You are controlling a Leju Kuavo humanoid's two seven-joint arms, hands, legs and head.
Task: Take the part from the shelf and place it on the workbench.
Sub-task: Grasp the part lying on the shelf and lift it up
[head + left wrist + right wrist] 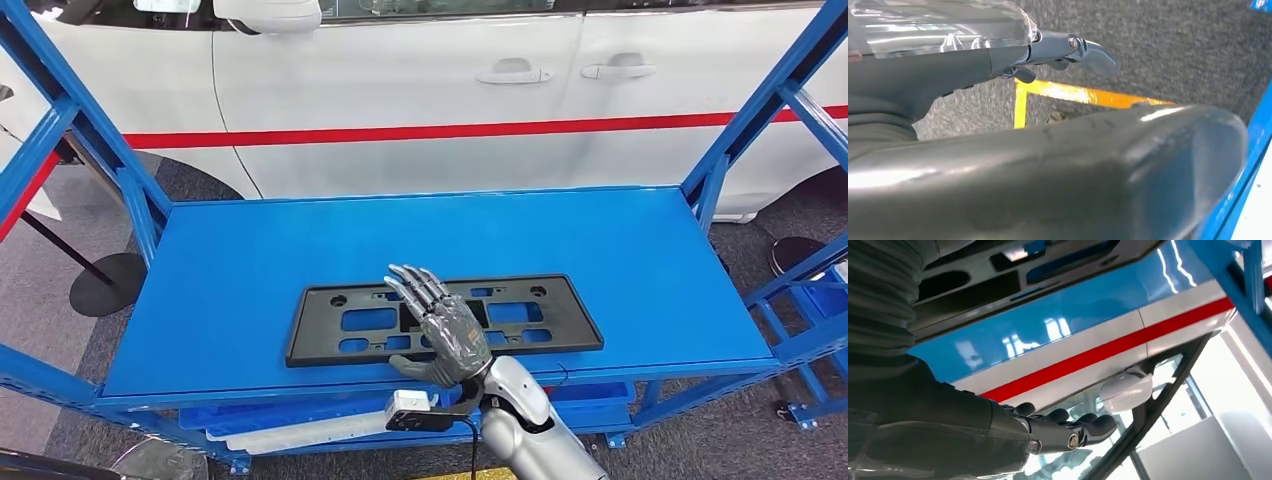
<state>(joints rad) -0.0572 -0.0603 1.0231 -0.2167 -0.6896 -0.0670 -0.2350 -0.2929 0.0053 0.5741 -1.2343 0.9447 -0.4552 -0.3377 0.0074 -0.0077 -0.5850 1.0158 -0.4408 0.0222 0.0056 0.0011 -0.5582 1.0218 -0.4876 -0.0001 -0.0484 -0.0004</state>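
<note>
- Black part (443, 318) flat on blue shelf (250, 260), toward front edge.
- Right hand (445, 330) above part's middle, fingers straight and spread, holding nothing.
- Left hand (1068, 50) over grey floor (1173, 45); grip impossible to tell.
- White car (400, 80) behind shelf.

The right hand (443, 331) covers the middle of the black frame (330, 325); the white car (420, 90) is cut off at the top edge.

white car (420, 90) with red stripe (430, 131) behind | grey carpet floor (60, 340) | yellow floor tape (1068, 93) | round black stand base (106, 283) at left
</note>
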